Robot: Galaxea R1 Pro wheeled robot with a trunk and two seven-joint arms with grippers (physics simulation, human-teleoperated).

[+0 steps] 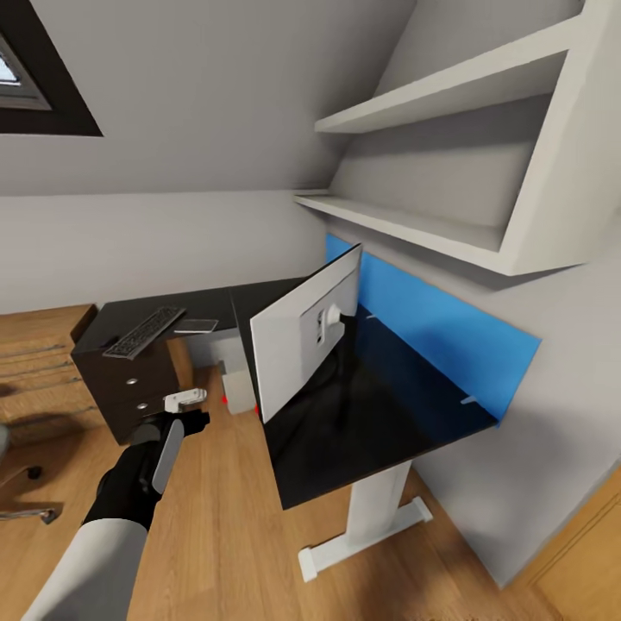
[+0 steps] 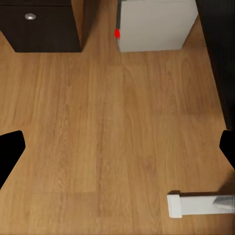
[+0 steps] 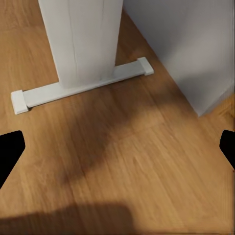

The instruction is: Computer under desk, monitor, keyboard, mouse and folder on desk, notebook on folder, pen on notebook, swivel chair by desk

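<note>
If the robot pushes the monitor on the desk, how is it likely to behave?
The monitor is a tall, wide, thin panel on the desk, so a push high up would probably tip it rather than slide it. It looks rigid, not floppy. It stands near the desk's front edge, so a shove that way may send it over.

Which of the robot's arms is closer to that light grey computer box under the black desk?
Left. The left gripper hangs above the floor just before the light grey computer tower; the right gripper looks down at the desk's white leg, farther off.
</note>
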